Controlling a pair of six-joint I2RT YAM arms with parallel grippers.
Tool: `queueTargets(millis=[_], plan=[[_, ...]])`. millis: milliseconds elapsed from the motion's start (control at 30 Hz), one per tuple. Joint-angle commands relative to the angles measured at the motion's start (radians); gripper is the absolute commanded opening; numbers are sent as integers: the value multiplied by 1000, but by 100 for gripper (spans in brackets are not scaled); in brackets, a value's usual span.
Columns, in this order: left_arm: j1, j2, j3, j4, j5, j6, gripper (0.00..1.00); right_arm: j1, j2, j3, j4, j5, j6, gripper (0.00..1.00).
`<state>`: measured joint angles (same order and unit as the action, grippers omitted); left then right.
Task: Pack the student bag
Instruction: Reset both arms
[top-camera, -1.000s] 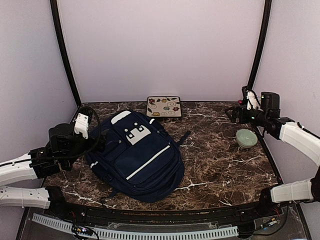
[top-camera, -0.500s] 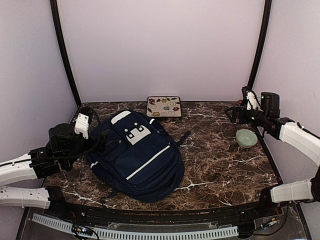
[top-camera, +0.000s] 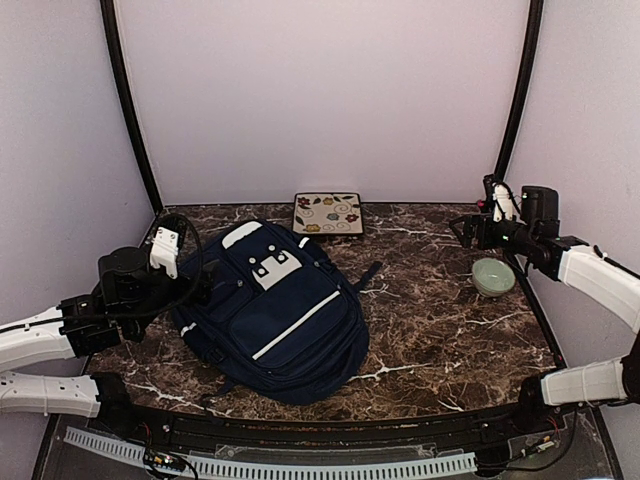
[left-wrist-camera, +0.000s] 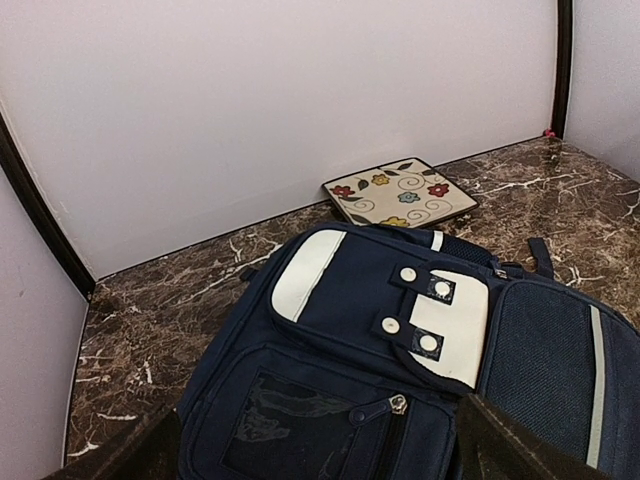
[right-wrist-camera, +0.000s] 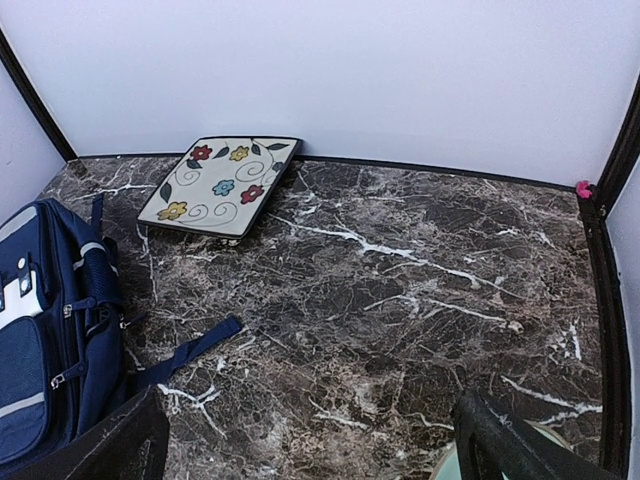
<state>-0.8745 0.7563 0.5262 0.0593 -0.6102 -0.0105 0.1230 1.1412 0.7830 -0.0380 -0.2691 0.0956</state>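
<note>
Lying flat, student bag (top-camera: 270, 310); left fingers (left-wrist-camera: 120, 455), right fingers (right-wrist-camera: 100, 445) spread.

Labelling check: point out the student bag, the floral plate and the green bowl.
student bag (top-camera: 285, 310), top view, middle of its front panel.
floral plate (right-wrist-camera: 220, 185), right wrist view, middle of its patterned face.
green bowl (top-camera: 493, 275), top view, its inner hollow.
</note>
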Motion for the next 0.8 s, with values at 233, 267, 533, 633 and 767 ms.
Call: queueTargets(millis=[233, 267, 533, 633, 767], plan=[[-7, -5, -9, 13, -2, 7, 99, -8, -11, -15, 49, -5, 4, 100], [-7, -3, -11, 14, -2, 7, 99, -8, -10, -15, 48, -5, 4, 100], [-12, 0, -10, 13, -6, 10, 99, -8, -11, -16, 49, -5, 4, 100], [-14, 0, -10, 13, -7, 10, 99, -8, -9, -18, 50, -5, 4, 100], [-15, 1, -12, 13, -8, 10, 99, -8, -9, -16, 49, -5, 4, 100]])
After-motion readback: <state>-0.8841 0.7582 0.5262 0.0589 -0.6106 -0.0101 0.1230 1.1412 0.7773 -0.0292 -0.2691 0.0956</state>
